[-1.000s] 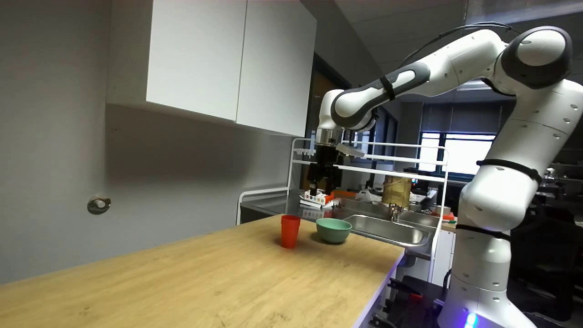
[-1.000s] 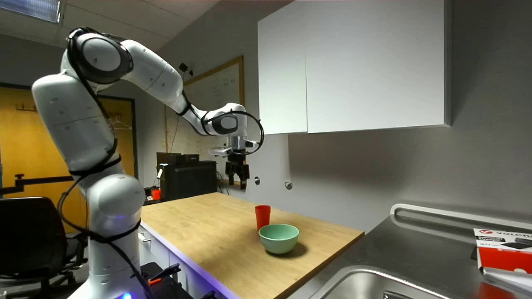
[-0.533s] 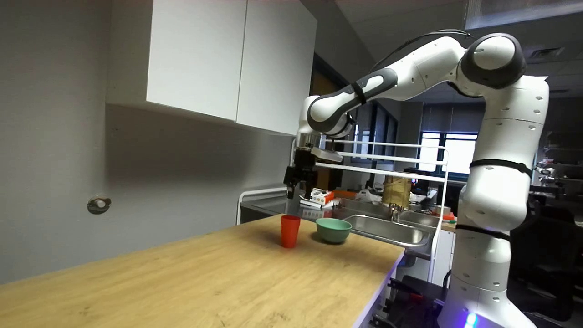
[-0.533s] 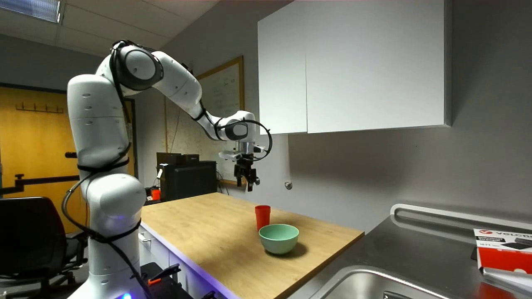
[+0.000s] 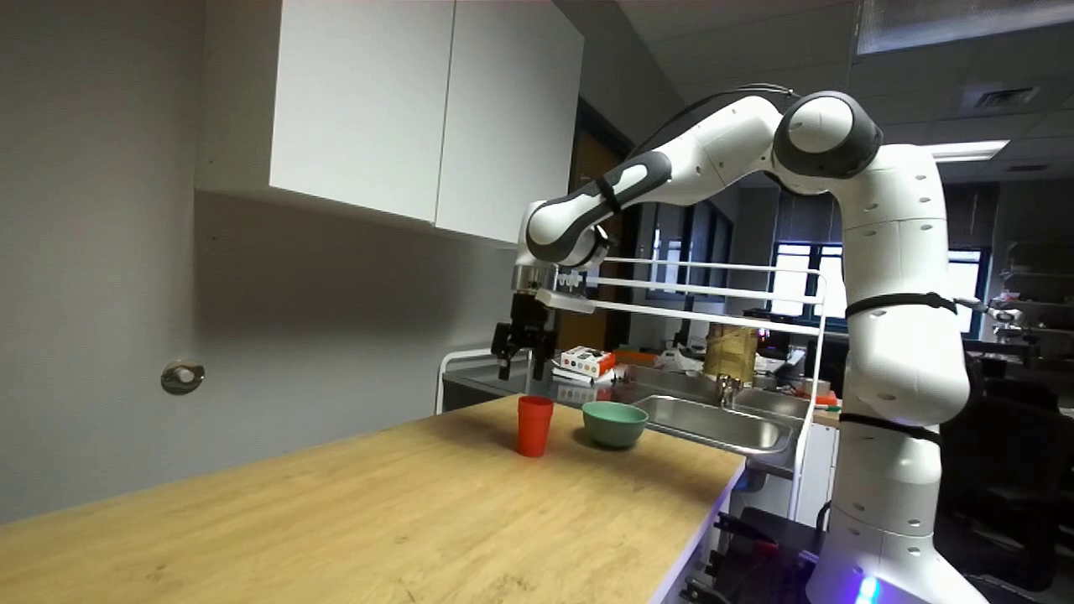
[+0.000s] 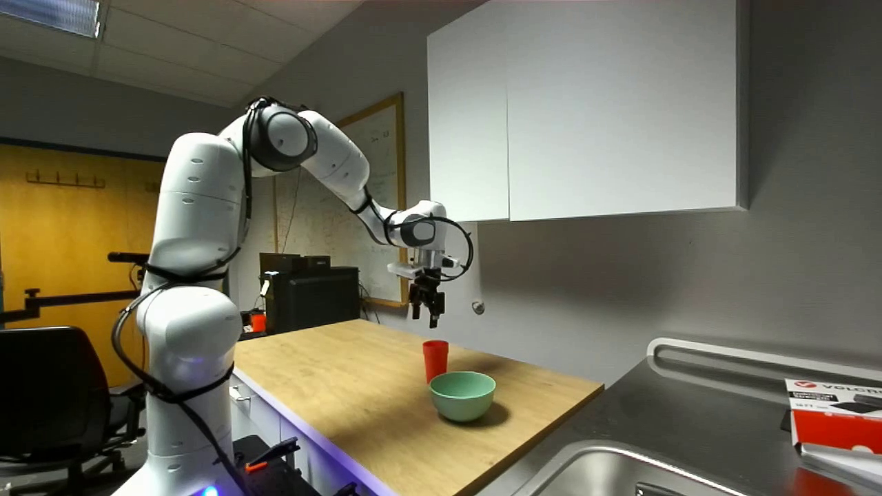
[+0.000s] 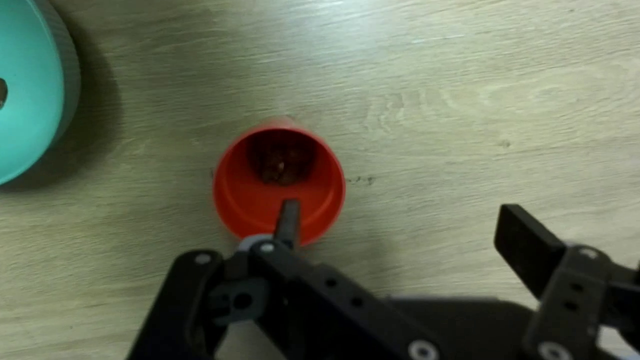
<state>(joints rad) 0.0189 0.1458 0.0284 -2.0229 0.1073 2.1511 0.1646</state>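
The black hand (image 7: 401,220), built of hard matte links with round bolt heads, hangs above the red cup (image 7: 255,205) with its jaws spread wide apart, released; it overlaps the cup's rim in the wrist view, yet both exterior views show a gap between the two. The red cup stands upright on the surface (image 7: 475,100), where fine pale wood grain streaks past it and small dark specks (image 7: 361,180) lie just beside it. Smooth, tapered and plastic-looking, it has a round mouth, and on its floor sits a dark brown lumpy mass (image 7: 281,162) with a glint (too shadowed to name). Next to the cup, apart from it, rests a green bowl (image 6: 463,406), rounded and smooth; the wrist view cuts much of it away, leaving a sliver of something dark (image 7: 2,93) inside, and in an exterior view it hides part of the cup's foot. Farther from the cup, on the bowl's side, lies a shiny steel sink (image 5: 713,424). Higher than the cup, a flat-fronted white cabinet (image 6: 592,110) hangs on the grey wall (image 6: 586,275). Well beyond the cup, a framed whiteboard (image 6: 382,148), partly hidden by the arm (image 6: 344,165), bears marks too faint to read.
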